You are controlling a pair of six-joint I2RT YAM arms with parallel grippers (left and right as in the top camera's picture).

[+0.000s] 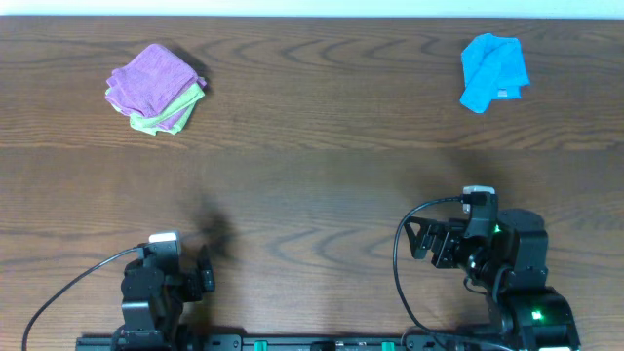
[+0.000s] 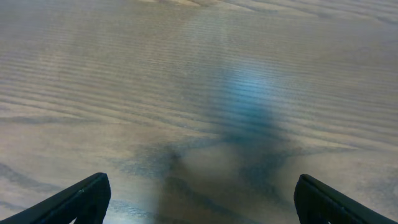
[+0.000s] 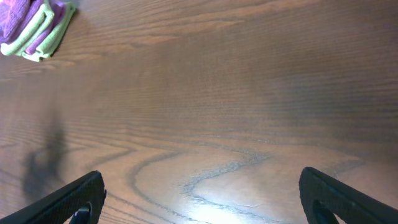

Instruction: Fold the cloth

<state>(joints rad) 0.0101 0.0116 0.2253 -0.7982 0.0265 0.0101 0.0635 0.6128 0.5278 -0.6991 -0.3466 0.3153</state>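
Left pincer [image 2: 202, 186] and right pincer [image 3: 200, 180] wide, empty, the cloth [image 1: 151, 78] well apart at far left

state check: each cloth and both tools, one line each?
purple cloth: folded, top of a pile at the far left, nothing touching it
lime-green cloth: folded, layered into the same pile under the purple
blue cloth: crumpled, alone at the far right
left tool: open, empty, over bare table
right tool: open, empty, over bare table
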